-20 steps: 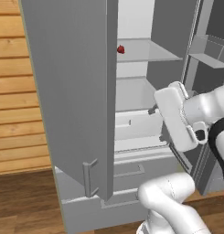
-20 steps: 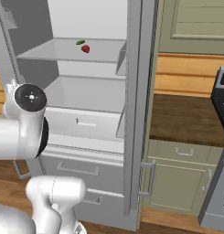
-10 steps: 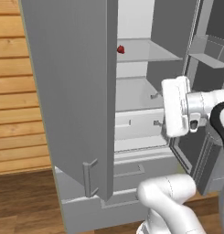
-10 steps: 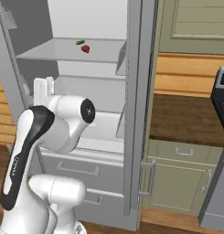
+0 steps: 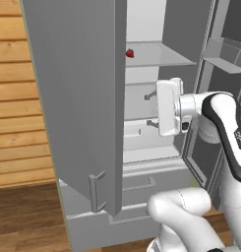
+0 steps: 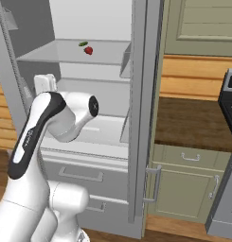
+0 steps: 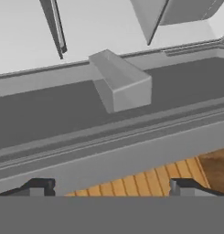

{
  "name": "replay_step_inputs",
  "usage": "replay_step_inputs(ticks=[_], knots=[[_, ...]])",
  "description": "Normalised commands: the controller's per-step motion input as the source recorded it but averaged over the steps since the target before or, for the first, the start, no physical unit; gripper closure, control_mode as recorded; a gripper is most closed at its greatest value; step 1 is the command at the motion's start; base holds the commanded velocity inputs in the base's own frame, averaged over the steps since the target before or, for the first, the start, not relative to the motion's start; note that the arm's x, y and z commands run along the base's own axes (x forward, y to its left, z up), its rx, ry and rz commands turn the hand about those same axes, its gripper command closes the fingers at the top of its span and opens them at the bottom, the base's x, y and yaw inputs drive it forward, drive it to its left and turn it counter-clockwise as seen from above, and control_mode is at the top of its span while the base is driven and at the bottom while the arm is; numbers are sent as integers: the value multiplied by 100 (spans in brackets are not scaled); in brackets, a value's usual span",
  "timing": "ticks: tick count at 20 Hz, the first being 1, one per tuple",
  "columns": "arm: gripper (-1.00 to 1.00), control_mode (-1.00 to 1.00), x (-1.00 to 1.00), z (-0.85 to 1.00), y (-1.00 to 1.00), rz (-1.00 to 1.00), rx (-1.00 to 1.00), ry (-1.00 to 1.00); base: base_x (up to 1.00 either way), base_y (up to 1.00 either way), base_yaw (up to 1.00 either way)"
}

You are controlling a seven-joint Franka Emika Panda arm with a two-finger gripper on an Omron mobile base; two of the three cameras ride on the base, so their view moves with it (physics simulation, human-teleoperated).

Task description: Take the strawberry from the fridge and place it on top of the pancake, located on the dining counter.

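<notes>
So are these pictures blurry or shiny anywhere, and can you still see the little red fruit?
Left base view: sharp, flat even light, no glare; the tiny red roundish strawberry peeks past the tall grey fridge door edge. Right base view: equally crisp, strawberry plainly visible on the shelf. Hand view: soft-edged, tilted; open end effector.

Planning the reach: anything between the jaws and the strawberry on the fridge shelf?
Nothing visible blocks it. The fridge doors stand open; the strawberry lies on the upper shelf beside a small dark green item. The gripper sits below shelf level with jaws open, so it must rise past the shelf's front edge.
</notes>
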Motion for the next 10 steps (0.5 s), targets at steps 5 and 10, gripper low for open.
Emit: replay_step_inputs(ticks=[5, 10], knots=[[-100, -100, 41, -1, 78, 0, -5, -17, 0, 0, 0], [-100, -100, 18, 0, 38, 0, 0, -8, 0, 0, 0]])
